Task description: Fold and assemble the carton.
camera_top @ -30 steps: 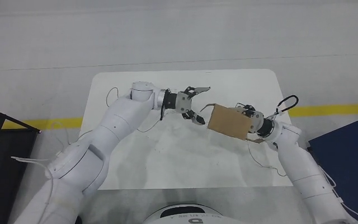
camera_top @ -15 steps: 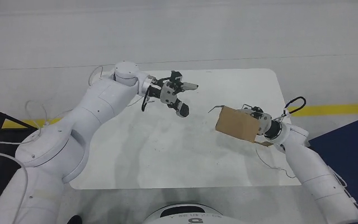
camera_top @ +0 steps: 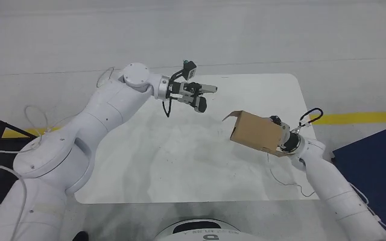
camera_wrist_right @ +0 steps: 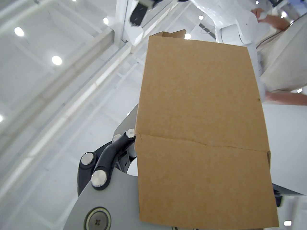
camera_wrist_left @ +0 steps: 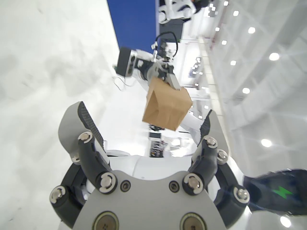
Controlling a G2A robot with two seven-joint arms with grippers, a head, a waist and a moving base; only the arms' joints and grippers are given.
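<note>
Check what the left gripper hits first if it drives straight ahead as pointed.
Likely the carton, held by the right gripper; the left wrist view frames it dead ahead. Depth unclear.

The left arm (camera_top: 108, 126) and right arm (camera_top: 330, 181) are glossy white, built of rounded segments, with thin pale cables trailing beside them. The left gripper (camera_top: 207, 97) has a grey metal base plate with silver screws, black linkages and light grey fingers (camera_wrist_left: 70, 125) faced with ribbed black pads; a green lightning mark (camera_wrist_left: 281, 192) glows on a dark module beside it. At the right of the top view a black cable loop (camera_wrist_left: 166, 33) arches behind the right gripper (camera_wrist_left: 166, 77)
</note>
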